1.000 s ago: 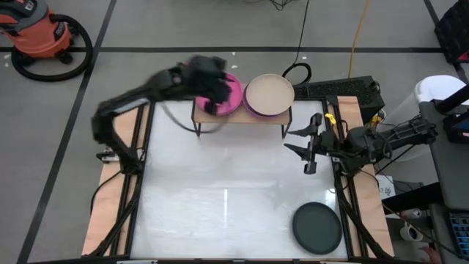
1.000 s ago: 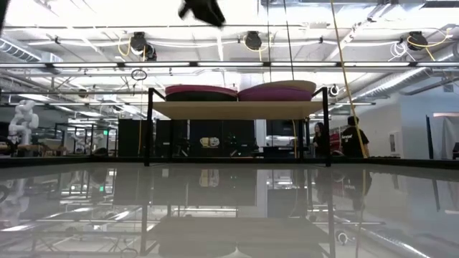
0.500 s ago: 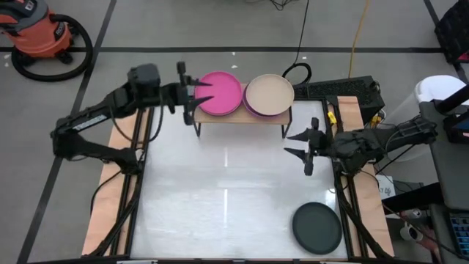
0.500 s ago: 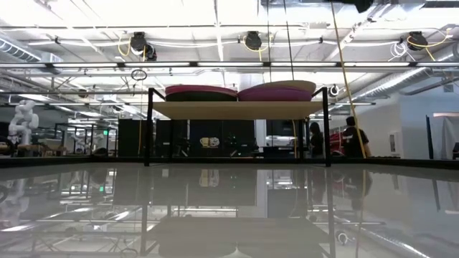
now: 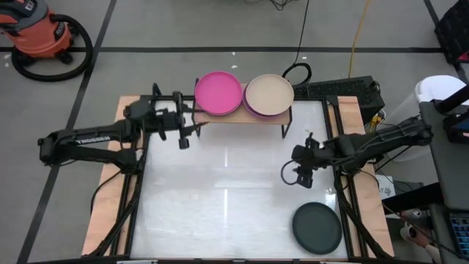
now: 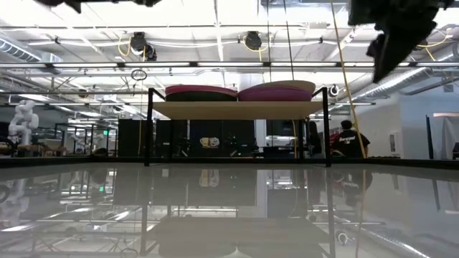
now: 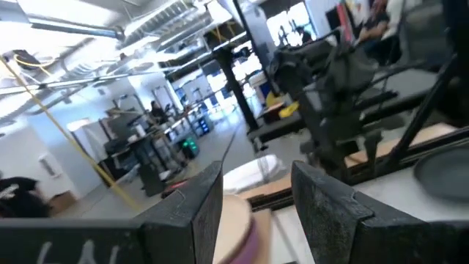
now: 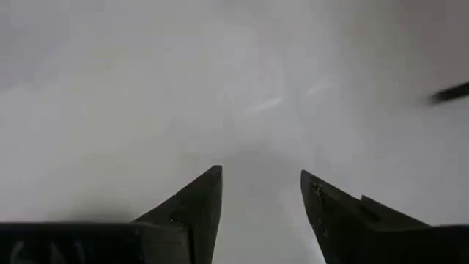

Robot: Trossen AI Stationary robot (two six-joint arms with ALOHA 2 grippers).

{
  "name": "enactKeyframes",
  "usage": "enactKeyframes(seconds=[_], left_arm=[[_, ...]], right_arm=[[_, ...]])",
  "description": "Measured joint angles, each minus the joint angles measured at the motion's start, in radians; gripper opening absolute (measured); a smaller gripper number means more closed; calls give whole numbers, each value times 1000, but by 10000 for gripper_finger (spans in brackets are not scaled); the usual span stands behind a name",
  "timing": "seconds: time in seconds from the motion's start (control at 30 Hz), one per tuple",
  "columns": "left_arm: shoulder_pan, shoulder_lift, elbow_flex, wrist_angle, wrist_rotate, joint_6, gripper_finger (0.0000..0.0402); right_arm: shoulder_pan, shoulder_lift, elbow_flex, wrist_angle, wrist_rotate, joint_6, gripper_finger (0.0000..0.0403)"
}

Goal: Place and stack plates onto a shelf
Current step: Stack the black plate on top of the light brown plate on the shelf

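Observation:
The shelf [image 5: 242,116] stands at the table's far edge, with two stacks of plates on its wooden top. The left stack shows a hot pink plate [image 5: 218,93] on top and the right stack a beige plate [image 5: 269,93] over a purple one [image 6: 269,95]. A dark grey plate [image 5: 317,227] lies flat on the table near the right front corner. My left gripper [image 5: 189,123] is open, just left of the shelf. My right gripper [image 5: 292,176] is open and points down over bare table, on the far side of the dark grey plate.
The white table top [image 5: 220,198] lies bare between the shelf and the near edge. Black frame rails run along both sides [image 5: 139,183]. An orange shop vacuum [image 5: 40,33] and cables lie on the floor beyond. People [image 6: 351,136] stand far behind the table.
My left gripper has drawn back from over the hot pink plate on the shelf, toward the table's left and near edge, leaving the plate on its stack. My right gripper has moved from the right edge toward the near edge and the dark grey plate, tipping downward.

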Motion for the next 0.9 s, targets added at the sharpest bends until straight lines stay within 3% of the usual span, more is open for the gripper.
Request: enactKeyframes(seconds=[0.2, 0.43, 0.7, 0.9], left_arm=[[-44, -35, -146, 114, 0, -85, 168], [-75, -34, -240, 184, -14, -113, 168], [-76, -34, -250, 188, -36, -108, 168], [-76, -33, -250, 188, -36, -114, 168]], right_arm=[[11, 76, -45, 18, -261, 32, 169], [66, 121, -199, 152, -439, 20, 169], [158, 125, -318, 373, -476, 112, 169], [246, 125, -346, 423, -400, 164, 169]])
